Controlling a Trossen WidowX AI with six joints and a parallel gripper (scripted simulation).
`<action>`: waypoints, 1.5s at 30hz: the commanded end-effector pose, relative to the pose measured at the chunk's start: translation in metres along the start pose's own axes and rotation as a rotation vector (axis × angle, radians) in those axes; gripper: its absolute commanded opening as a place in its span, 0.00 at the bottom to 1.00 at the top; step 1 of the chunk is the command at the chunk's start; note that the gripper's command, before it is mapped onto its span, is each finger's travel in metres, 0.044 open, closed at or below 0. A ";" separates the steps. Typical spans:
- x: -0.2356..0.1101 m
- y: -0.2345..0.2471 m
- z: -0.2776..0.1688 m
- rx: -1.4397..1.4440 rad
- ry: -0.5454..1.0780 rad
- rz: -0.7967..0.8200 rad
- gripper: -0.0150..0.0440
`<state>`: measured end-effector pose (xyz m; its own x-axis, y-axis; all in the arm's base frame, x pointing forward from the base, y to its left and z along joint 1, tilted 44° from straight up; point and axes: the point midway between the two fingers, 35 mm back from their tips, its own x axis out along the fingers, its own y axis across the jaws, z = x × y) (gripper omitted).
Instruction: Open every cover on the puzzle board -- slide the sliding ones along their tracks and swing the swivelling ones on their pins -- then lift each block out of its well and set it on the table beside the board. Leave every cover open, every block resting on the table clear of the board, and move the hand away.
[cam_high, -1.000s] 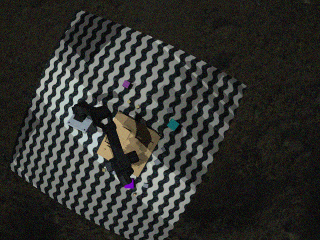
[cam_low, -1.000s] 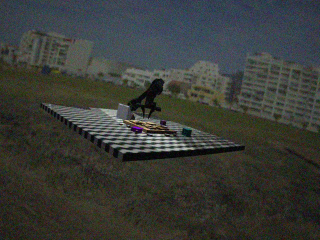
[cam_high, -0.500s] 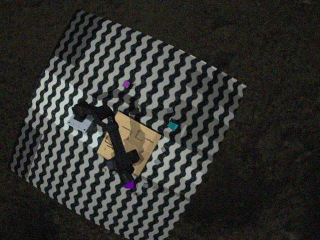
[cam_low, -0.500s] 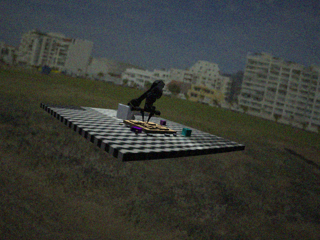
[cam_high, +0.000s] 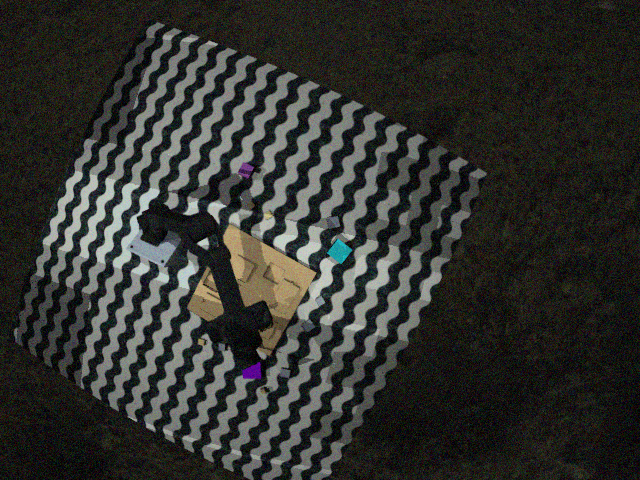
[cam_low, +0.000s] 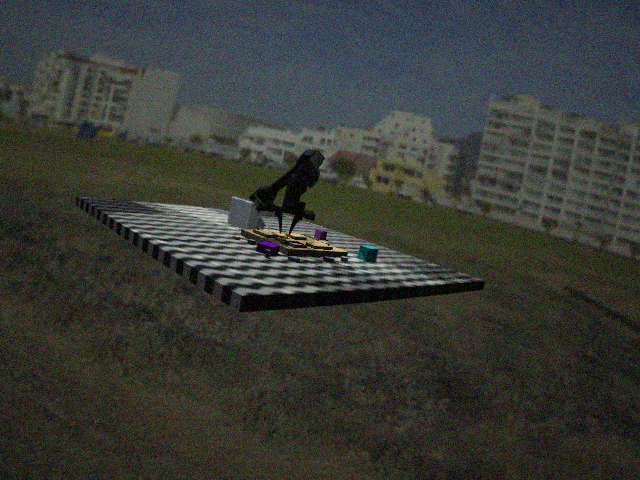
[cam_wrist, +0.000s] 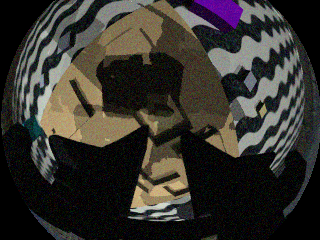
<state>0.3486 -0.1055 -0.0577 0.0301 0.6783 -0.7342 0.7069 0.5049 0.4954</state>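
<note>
The tan puzzle board (cam_high: 305, 275) (cam_low: 338, 253) (cam_wrist: 117, 42) lies on the patterned table. Raised tan pieces and dark slots show on it; the shadows do not let me tell which covers stand open. My gripper (cam_low: 285, 233) (cam_wrist: 165, 131) is partly open and empty, pointing down with its fingertips just above the board. In the top view the arm hides the fingertips. A cyan block (cam_high: 339, 251) (cam_low: 368, 253) (cam_wrist: 33, 128), a deep purple block (cam_high: 252, 370) (cam_low: 267, 246) (cam_wrist: 220, 12) and a violet block (cam_high: 245, 169) (cam_low: 320, 234) rest on the table off the board.
A pale plate (cam_high: 152, 250) (cam_low: 241, 211) stands by the arm's base. Small grey pieces (cam_high: 333, 222) (cam_wrist: 250, 81) and small yellowish pieces (cam_high: 201, 341) (cam_wrist: 261, 109) lie scattered around the board. The black arm (cam_high: 224, 273) (cam_low: 302, 178) reaches over the board.
</note>
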 end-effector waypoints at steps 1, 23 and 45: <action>0.002 0.000 -0.001 0.005 0.005 0.002 0.50; 0.010 0.000 -0.001 0.005 0.005 0.002 0.50; 0.023 0.000 -0.001 0.005 0.005 0.003 0.50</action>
<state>0.3505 -0.0913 -0.0733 0.0321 0.6782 -0.7342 0.7058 0.5048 0.4971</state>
